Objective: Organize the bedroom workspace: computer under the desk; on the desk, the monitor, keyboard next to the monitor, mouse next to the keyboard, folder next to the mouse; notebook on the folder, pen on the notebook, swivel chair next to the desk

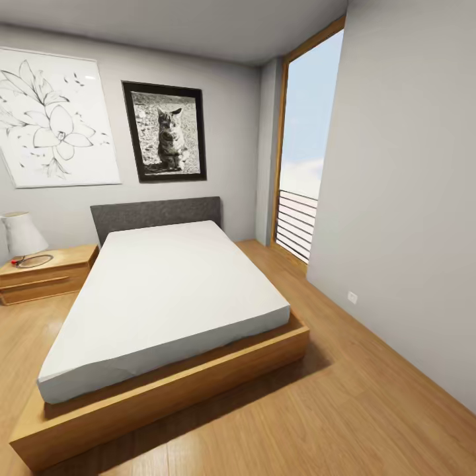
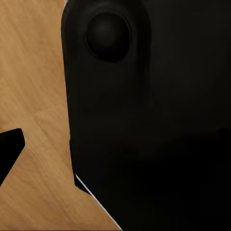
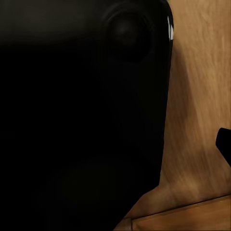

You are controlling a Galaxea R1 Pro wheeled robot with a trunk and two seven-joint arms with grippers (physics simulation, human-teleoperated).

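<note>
Head view: bed (image 1: 165,291) with white mattress on a wood frame, nightstand (image 1: 49,271) with lamp (image 1: 23,235) beside it, cat picture (image 1: 165,132) above the headboard, window (image 1: 304,152) at right. Wrist views: black robot body (image 2: 154,120) over wood floor (image 2: 33,96). Can't tell either hand's state.

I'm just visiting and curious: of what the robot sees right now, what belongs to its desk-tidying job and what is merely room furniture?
Part of the job:
nothing yet

Just there:
bed
nightstand
lamp
flower drawing
cat photo
window
wooden floor
</note>
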